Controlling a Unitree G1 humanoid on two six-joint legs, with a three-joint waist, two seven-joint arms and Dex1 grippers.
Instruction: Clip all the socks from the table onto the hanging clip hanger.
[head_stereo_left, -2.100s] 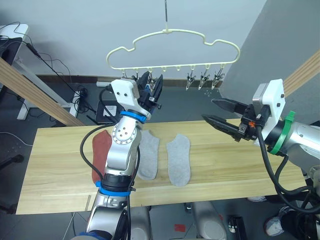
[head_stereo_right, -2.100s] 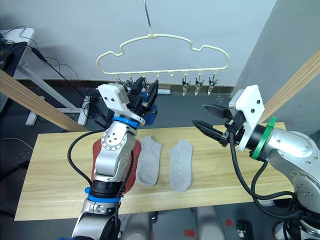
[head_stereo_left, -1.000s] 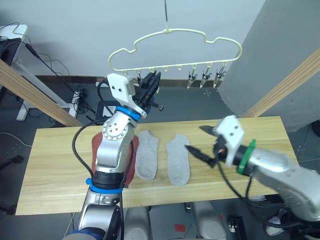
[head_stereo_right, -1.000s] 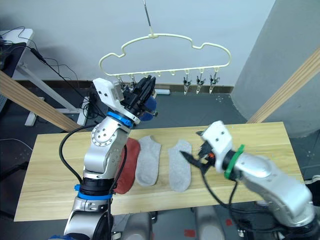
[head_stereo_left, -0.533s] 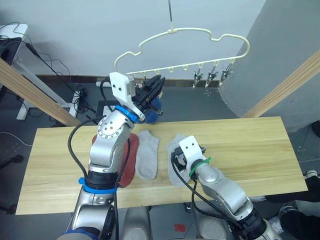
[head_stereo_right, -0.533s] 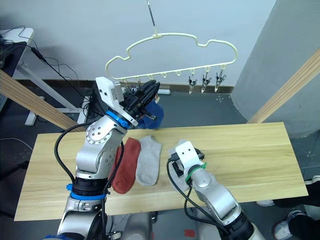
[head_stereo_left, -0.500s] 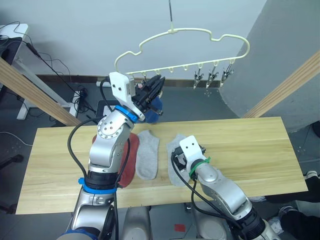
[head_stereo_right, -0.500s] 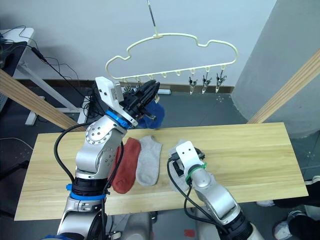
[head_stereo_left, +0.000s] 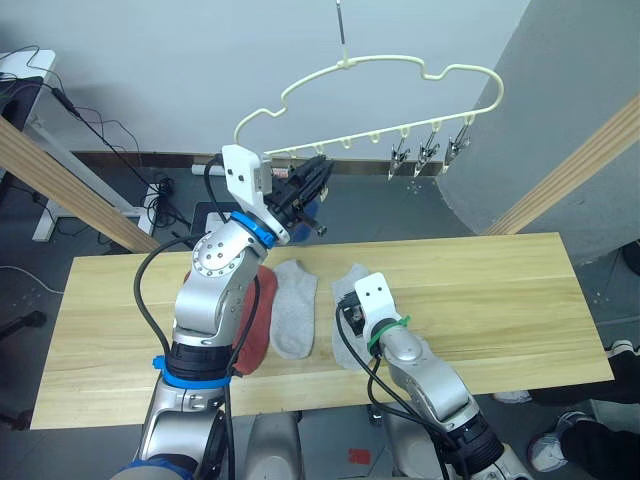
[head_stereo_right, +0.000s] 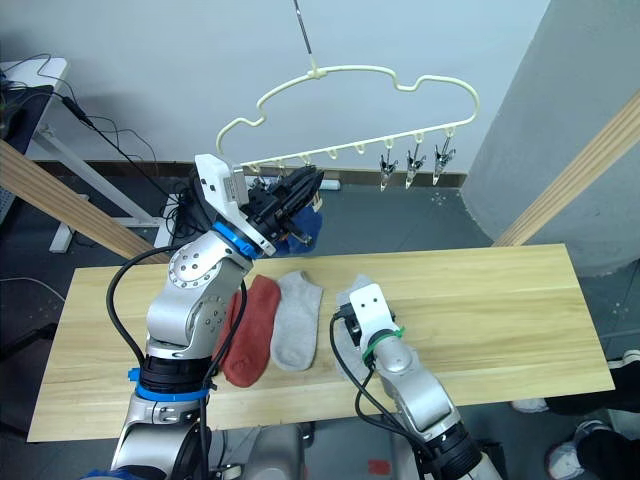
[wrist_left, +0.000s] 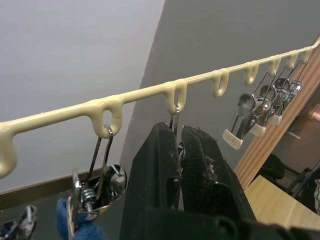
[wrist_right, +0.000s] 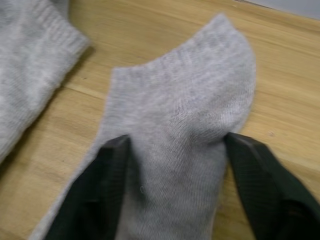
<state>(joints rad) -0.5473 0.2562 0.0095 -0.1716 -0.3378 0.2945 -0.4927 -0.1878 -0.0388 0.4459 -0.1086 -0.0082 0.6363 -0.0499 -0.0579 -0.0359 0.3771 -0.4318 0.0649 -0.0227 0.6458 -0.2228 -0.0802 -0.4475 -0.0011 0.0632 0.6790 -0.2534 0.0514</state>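
Note:
The cream clip hanger (head_stereo_left: 400, 70) hangs tilted above the table (head_stereo_left: 500, 290). My left gripper (head_stereo_left: 318, 178) is raised to its clip row and shut on one silver clip (wrist_left: 175, 117). A blue sock (head_stereo_right: 305, 228) hangs from a neighbouring clip beside the fingers. On the table lie two rust-red socks (head_stereo_left: 255, 320) and two light grey socks. My right gripper (wrist_right: 172, 185) is down on the right grey sock (wrist_right: 185, 115), open, with a finger on each side of it. The other grey sock (head_stereo_left: 297, 305) lies just to its left.
Three bare clips (head_stereo_left: 430, 155) hang at the hanger's right end. Slanted wooden poles stand at the left (head_stereo_left: 60, 180) and right (head_stereo_left: 570, 170). The table's right half is bare wood. Cables and a white desk (head_stereo_left: 30, 70) are behind at the left.
My right arm came down from mid-air on the right onto the right grey sock. The hanger has swung right and tilted, and my left gripper followed it at the clips.

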